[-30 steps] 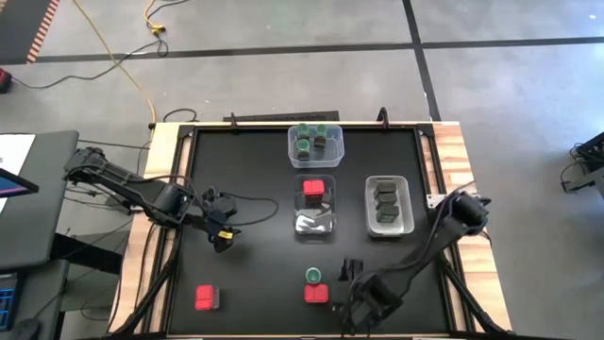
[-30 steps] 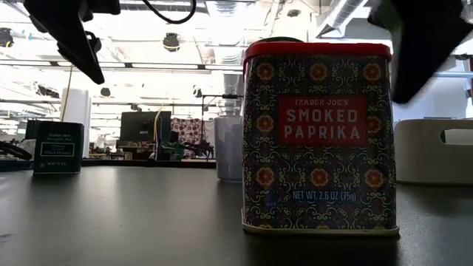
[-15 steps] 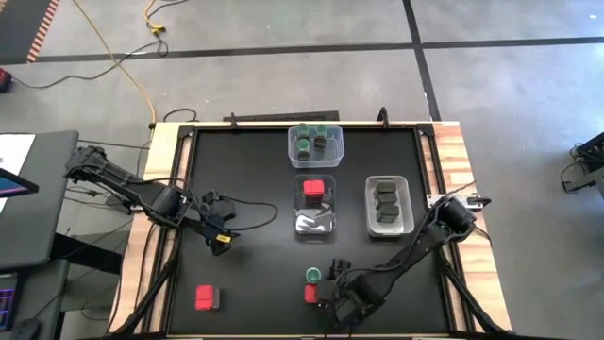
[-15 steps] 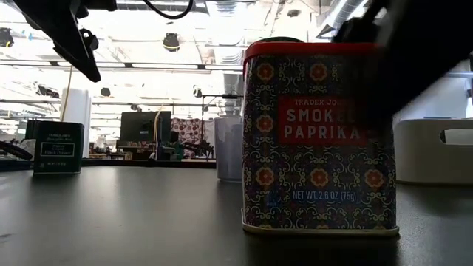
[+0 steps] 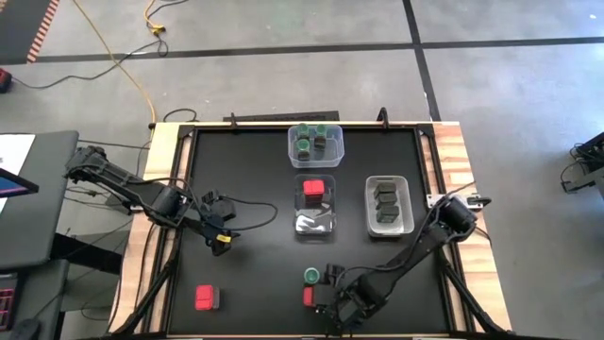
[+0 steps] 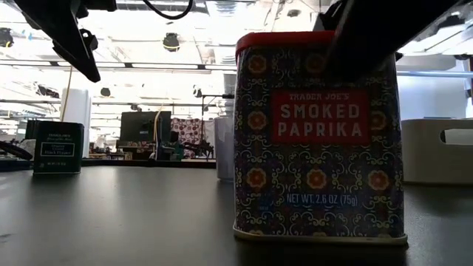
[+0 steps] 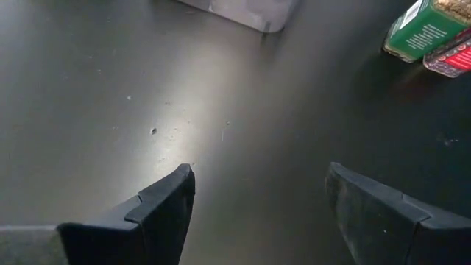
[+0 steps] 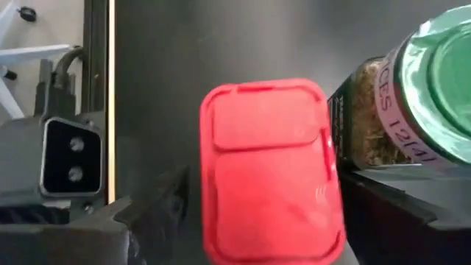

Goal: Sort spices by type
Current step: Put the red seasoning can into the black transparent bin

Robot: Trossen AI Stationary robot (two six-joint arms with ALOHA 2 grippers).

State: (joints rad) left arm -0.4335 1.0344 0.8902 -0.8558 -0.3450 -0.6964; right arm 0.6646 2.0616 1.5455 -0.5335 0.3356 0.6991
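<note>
Paprika tin [image 8: 268, 173] between right hand [image 8: 257, 221] fingers

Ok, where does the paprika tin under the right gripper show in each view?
High: paprika tin near the front edge, mostly under the right gripper.
Low: fills the centre.
Left wrist: a sliver in the corner.
Right wrist: red lid between the fingers.
Shared landmark: the green-lidded jar beside it.

Green-lidded jar [image 8: 423, 96] cut off
</note>
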